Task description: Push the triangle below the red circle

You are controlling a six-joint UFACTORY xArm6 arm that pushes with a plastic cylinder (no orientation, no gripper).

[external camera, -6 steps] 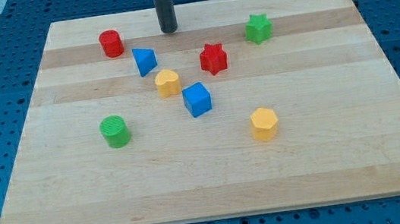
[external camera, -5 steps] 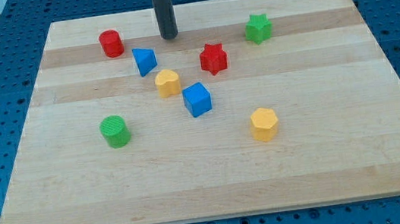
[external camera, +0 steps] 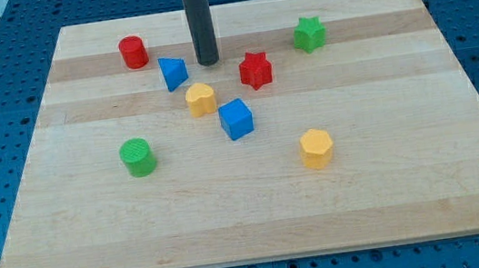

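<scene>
The blue triangle [external camera: 173,72] lies on the wooden board [external camera: 258,214], right of and slightly lower than the red circle [external camera: 132,52] near the view's top left. My tip [external camera: 208,62] rests on the board just right of the triangle, a small gap apart, between it and the red star [external camera: 255,70]. The rod rises straight up out of the view's top.
A yellow heart-like block [external camera: 200,98] sits just below the triangle, a blue cube [external camera: 236,119] below that. A green circle [external camera: 138,156] is at the left, a yellow hexagon [external camera: 316,148] lower right, a green star [external camera: 308,33] upper right.
My tip has moved toward the view's bottom, from above the triangle's level down to beside its right edge. No block has moved.
</scene>
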